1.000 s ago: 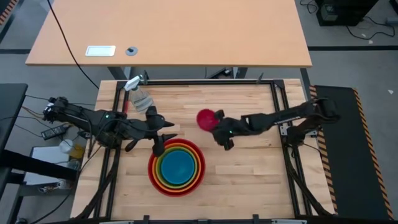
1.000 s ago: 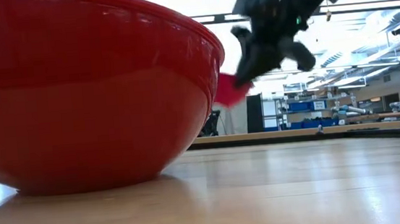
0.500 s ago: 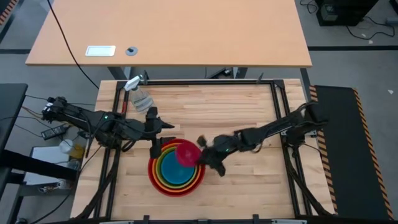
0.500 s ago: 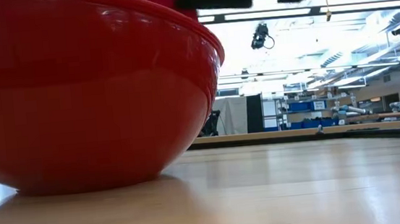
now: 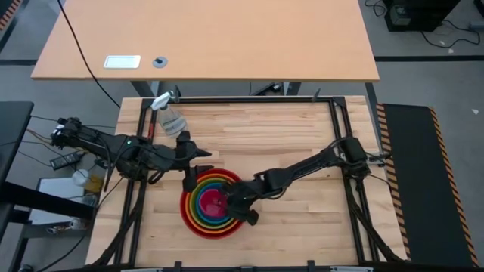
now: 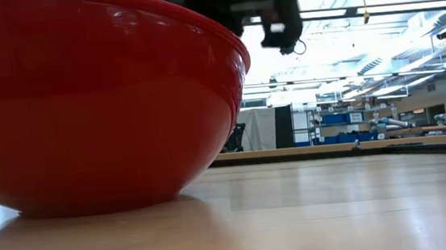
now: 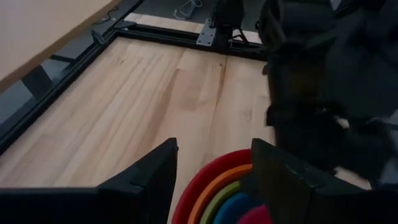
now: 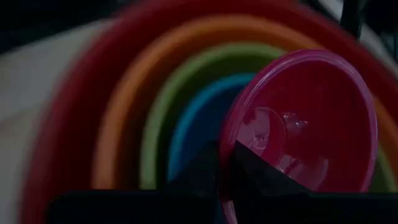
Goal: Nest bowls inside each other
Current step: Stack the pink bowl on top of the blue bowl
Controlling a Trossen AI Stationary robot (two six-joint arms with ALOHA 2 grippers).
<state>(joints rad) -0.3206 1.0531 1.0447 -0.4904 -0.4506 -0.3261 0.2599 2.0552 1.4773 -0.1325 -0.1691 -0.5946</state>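
Note:
The red bowl (image 5: 187,211) stands on the wooden table with the orange (image 5: 193,198), green (image 5: 198,217) and blue (image 5: 203,198) bowls nested in it. The small pink bowl (image 5: 214,204) is over the blue bowl at the stack's centre, with my right gripper (image 5: 230,205) shut on it; the right wrist view shows the pink bowl (image 8: 305,130) tilted. Whether it touches the blue bowl I cannot tell. My left gripper (image 5: 195,169) hangs part open well above the red bowl's far left rim (image 7: 205,180), touching nothing. My right gripper holds the pink bowl by its rim (image 8: 225,132), one finger inside the bowl (image 8: 267,171) and one outside (image 8: 202,168). It reaches in from the table's right, slanting down. The bowl is tilted, its opening turned toward the gripper, inside the ring of the other bowls.
A clear spray bottle (image 5: 168,115) lies at the table's far left corner. A black frame (image 5: 249,100) edges the table. The low view is mostly filled by the red bowl's wall (image 6: 91,96), with bare wood to its right.
My right gripper has carried the pink bowl from the far right of the stack toward the near left, over the red bowl's rim and down into the stack's centre, tipping downward as it went. It has stayed shut on the bowl.

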